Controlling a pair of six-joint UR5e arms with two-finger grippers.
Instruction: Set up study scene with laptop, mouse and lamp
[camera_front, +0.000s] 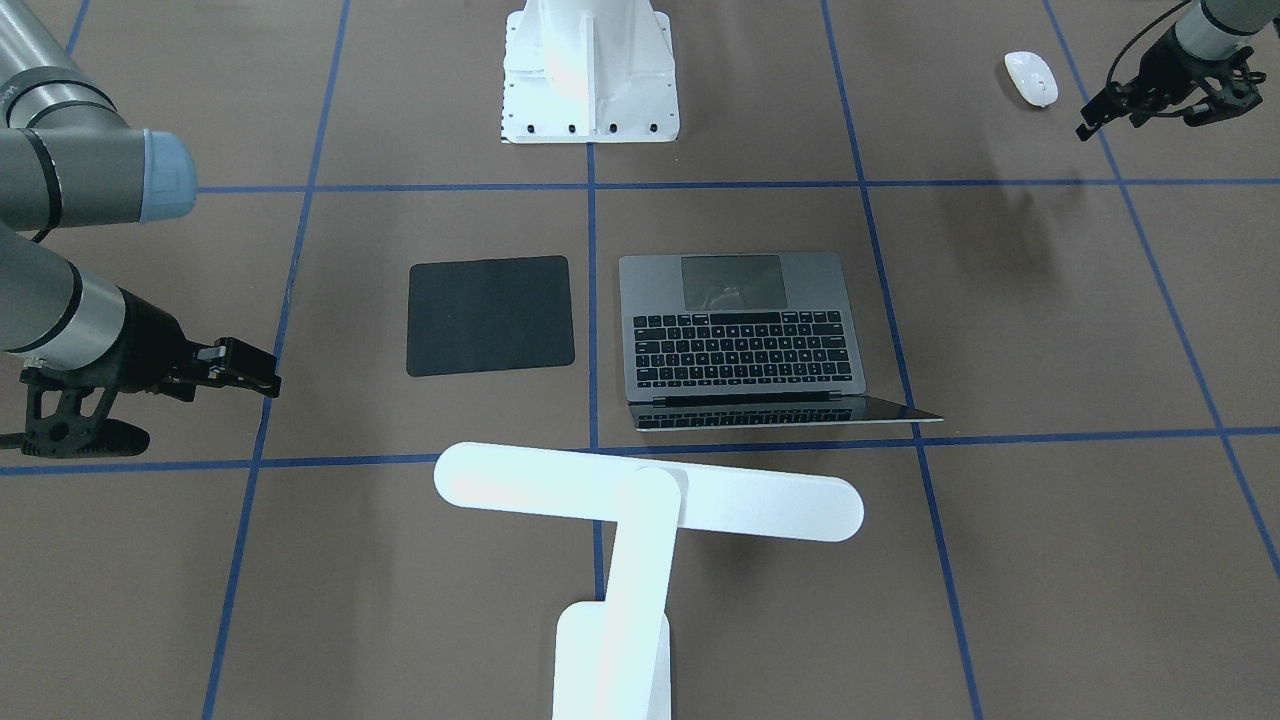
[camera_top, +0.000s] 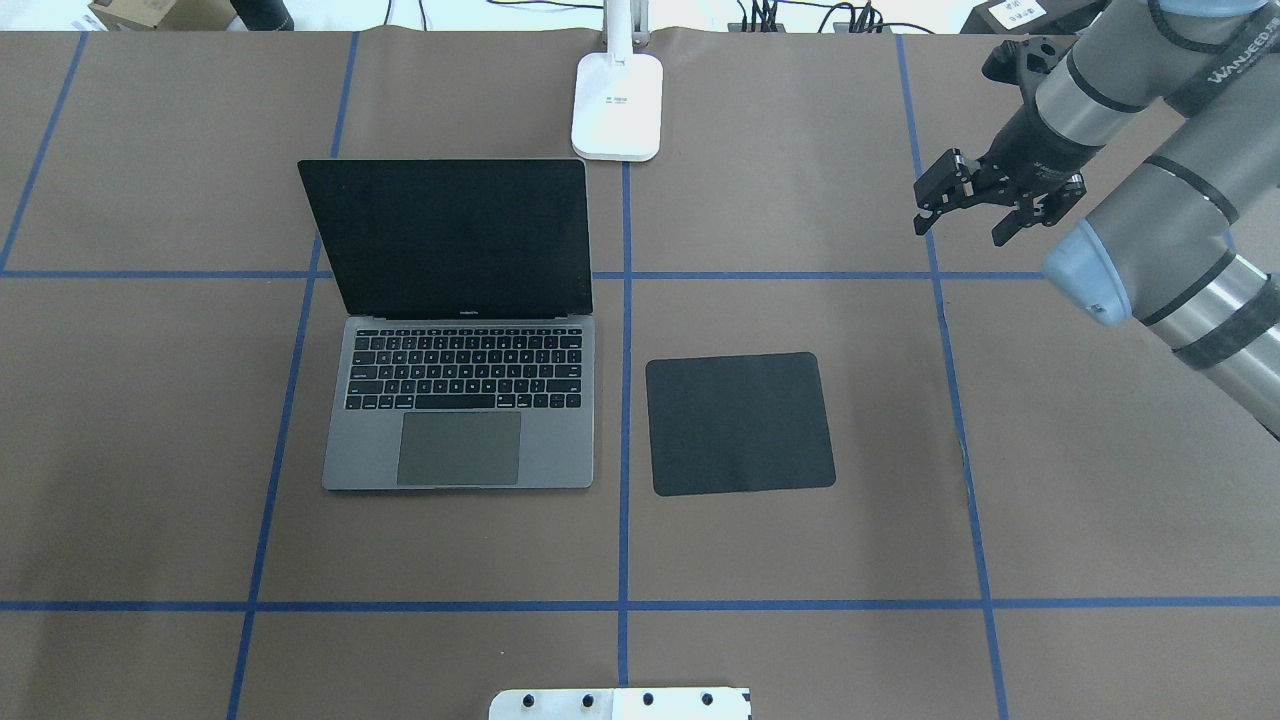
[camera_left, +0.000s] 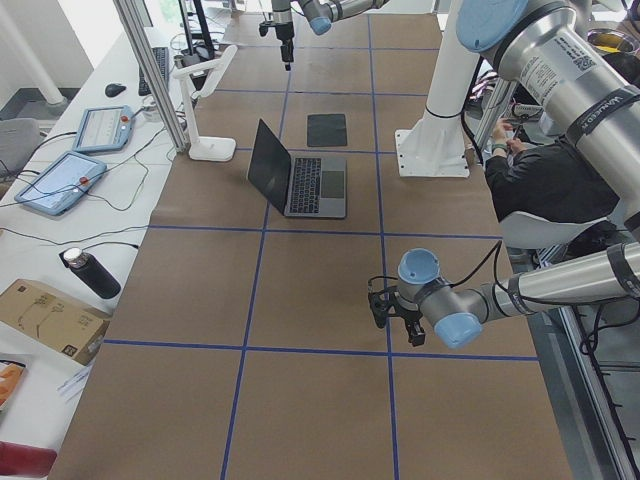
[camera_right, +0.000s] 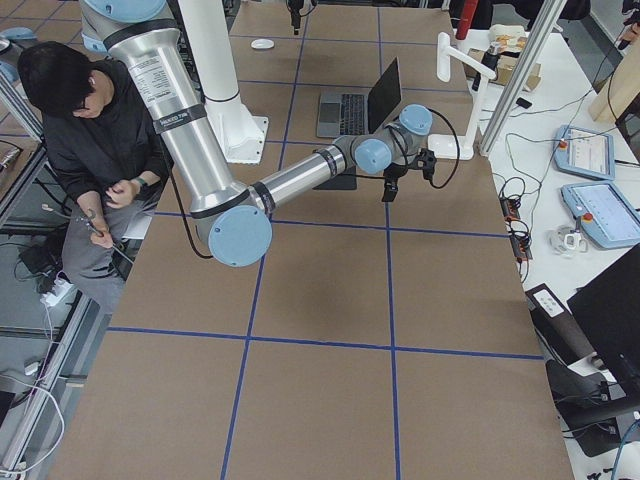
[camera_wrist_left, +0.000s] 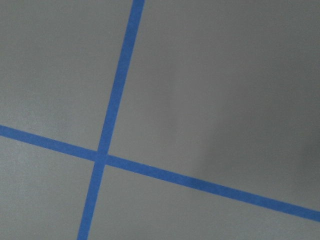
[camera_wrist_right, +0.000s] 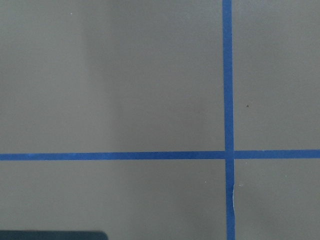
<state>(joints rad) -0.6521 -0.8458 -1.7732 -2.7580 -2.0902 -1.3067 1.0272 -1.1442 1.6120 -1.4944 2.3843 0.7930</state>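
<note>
A table (camera_top: 800, 150) covered in brown paper is crossed by a grid of blue tape lines (camera_top: 624, 560). Along one side runs a white bench (camera_left: 40, 240) with tablets (camera_left: 55, 180), loose cables, a black bottle (camera_left: 90, 272) and a cardboard box (camera_left: 50, 318) (all brightly, evenly lit). On the opposite side sits a person (camera_right: 95, 130) in dark clothes.

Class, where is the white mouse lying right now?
In the front-facing view the mouse lies at top right, on the robot's left side, beside the left gripper, far from the mousepad.

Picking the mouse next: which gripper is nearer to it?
Left. The left gripper hangs close beside the mouse; the right gripper is far off, beyond the laptop and mousepad.
</note>
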